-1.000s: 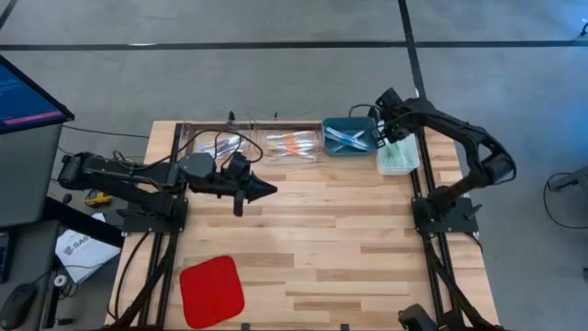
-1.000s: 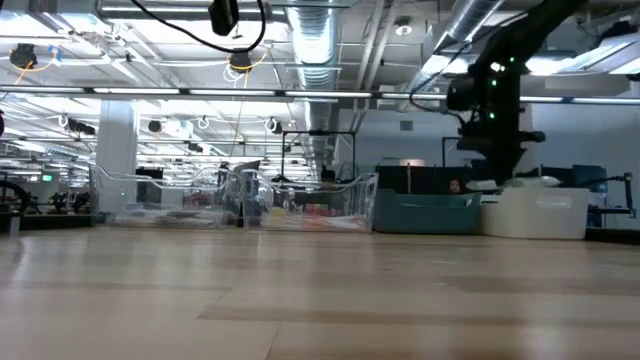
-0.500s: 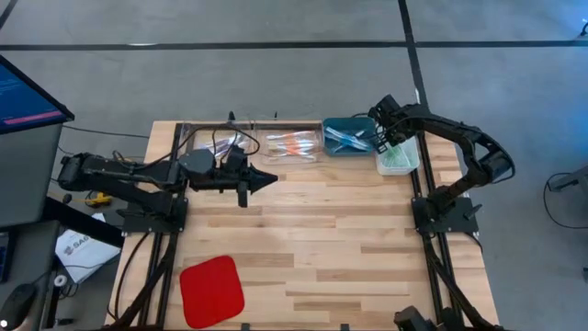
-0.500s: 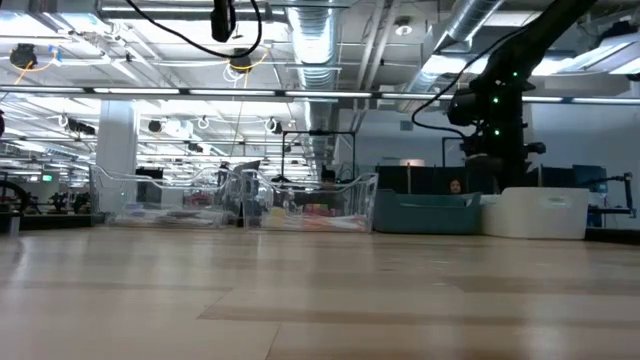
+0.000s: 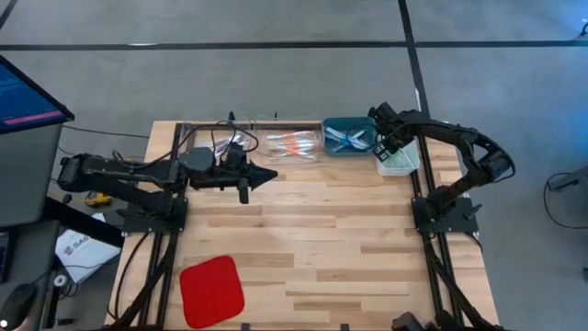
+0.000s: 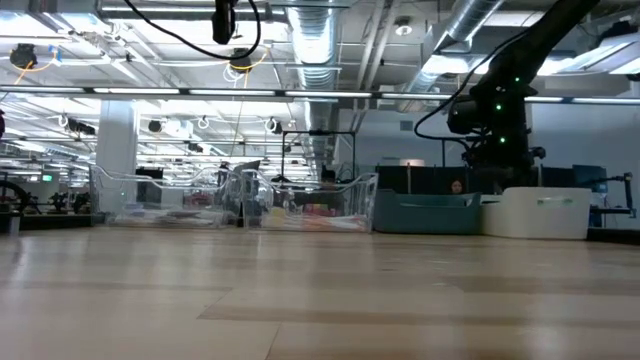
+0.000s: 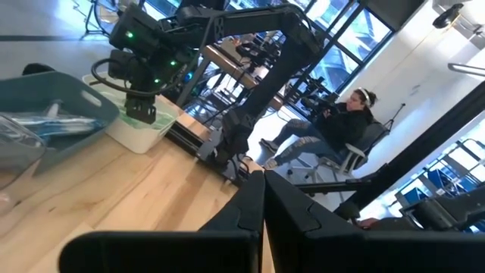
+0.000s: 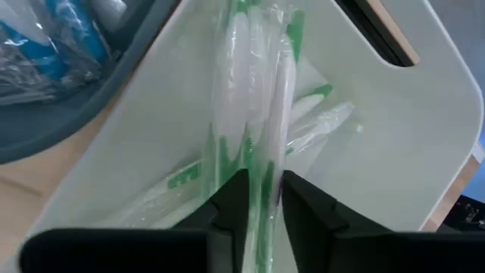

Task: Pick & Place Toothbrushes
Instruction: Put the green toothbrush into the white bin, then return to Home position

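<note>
Right gripper (image 8: 261, 199) astride green toothbrush (image 8: 250, 114) — tips hidden.

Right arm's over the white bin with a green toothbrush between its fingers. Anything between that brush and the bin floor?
No barrier shows. The right gripper hangs inside the white bin with the wrapped green toothbrush between its parted fingers. Below lie only other green toothbrushes, so it would land on them. The left gripper waits over mid-table.
</note>
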Action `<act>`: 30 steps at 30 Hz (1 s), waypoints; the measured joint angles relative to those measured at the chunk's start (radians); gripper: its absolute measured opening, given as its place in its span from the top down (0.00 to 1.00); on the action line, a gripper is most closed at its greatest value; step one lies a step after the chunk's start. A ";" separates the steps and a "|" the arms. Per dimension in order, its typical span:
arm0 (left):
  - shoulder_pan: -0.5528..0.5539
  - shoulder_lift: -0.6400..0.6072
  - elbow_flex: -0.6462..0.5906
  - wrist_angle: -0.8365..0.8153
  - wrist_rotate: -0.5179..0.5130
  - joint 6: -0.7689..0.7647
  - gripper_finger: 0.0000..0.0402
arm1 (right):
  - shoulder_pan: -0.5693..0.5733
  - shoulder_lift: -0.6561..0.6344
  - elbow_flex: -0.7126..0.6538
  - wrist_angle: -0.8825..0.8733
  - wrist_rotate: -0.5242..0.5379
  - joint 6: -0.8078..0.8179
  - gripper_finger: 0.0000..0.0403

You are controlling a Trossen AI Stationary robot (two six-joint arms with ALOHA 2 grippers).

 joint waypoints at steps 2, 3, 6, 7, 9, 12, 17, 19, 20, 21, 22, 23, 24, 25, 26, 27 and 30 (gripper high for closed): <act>0.000 0.000 0.000 0.000 0.000 0.001 1.00 | 0.000 0.000 0.000 0.000 0.000 -0.007 0.78; 0.000 0.000 0.000 0.000 -0.001 0.001 1.00 | 0.000 0.000 0.000 0.001 0.000 -0.008 0.76; 0.000 0.000 0.000 0.000 -0.001 0.002 1.00 | 0.004 -0.004 0.000 0.001 0.000 -0.022 0.68; 0.000 0.000 0.000 0.000 -0.002 0.002 1.00 | 0.007 -0.008 0.000 0.001 0.000 -0.023 0.66; 0.000 0.000 0.000 0.000 -0.004 0.002 1.00 | 0.016 -0.019 0.000 0.001 0.001 -0.023 0.60; 0.000 0.000 0.000 -0.001 -0.004 0.008 1.00 | 0.024 -0.045 0.001 0.008 0.019 -0.023 0.52; 0.000 0.000 0.000 -0.001 0.009 0.029 1.00 | 0.036 -0.118 0.003 0.015 0.039 -0.022 0.42; 0.000 0.000 0.000 -0.001 0.010 0.030 1.00 | 0.037 -0.150 0.017 0.006 0.038 -0.022 0.41; 0.000 0.000 0.000 -0.001 0.010 0.031 1.00 | 0.037 -0.166 0.028 0.002 0.038 -0.021 0.40; 0.000 0.000 0.000 -0.001 0.010 0.035 1.00 | 0.037 -0.181 0.041 -0.004 0.039 -0.014 0.41; 0.000 0.000 0.000 -0.002 0.011 0.040 1.00 | 0.037 -0.196 0.056 -0.009 0.039 -0.003 0.41; 0.000 0.000 0.000 -0.002 0.017 0.049 1.00 | 0.037 -0.209 0.072 -0.014 0.038 0.010 0.41; 0.000 0.000 0.000 -0.002 0.020 0.053 1.00 | 0.037 -0.223 0.090 -0.019 0.037 0.023 0.42; 0.000 0.000 0.000 -0.002 0.021 0.054 1.00 | 0.037 -0.237 0.110 -0.023 0.034 0.038 0.43; 0.000 0.000 0.000 -0.002 0.022 0.055 1.00 | 0.041 -0.249 0.128 -0.024 0.030 0.054 0.44; 0.000 0.000 0.000 -0.003 0.023 0.055 1.00 | 0.047 -0.261 0.148 -0.025 0.026 0.073 0.45; 0.000 0.000 0.000 -0.006 0.043 0.081 1.00 | 0.069 -0.288 0.207 -0.032 -0.018 0.129 0.49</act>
